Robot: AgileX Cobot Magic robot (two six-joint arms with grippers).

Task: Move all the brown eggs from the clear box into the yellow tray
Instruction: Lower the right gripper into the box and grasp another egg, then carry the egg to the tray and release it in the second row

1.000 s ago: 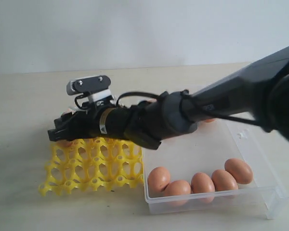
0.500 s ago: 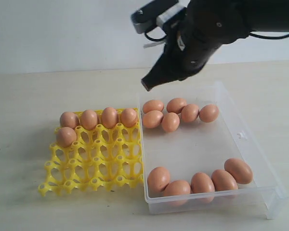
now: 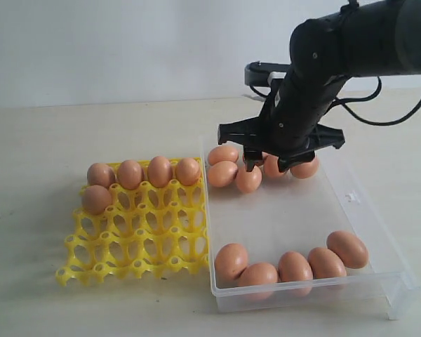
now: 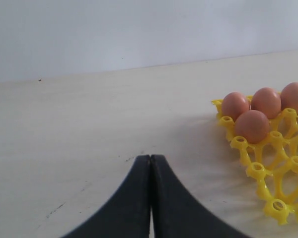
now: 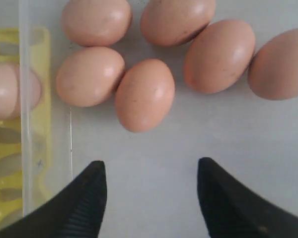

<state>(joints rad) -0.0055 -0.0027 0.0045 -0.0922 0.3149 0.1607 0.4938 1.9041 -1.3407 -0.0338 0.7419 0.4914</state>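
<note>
Six brown eggs (image 5: 144, 94): ahead of fingertips, untouched
Right gripper (image 5: 151, 168): spread wide, empty
Left gripper (image 4: 150, 161): closed, empty

On the bench (image 3: 42, 140), the tray (image 3: 175, 263) is set left of the box (image 3: 288, 217), just beside it. Four eggs (image 3: 130, 173) are seated along the tray's far row, one (image 3: 96, 199) in the next row's left end. In the box, six are clustered at the far left corner (image 3: 223, 173) and five lined along the near wall (image 3: 295, 267).

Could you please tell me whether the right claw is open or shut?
Open: the right claw has its fingers wide apart, nothing between them.
</note>
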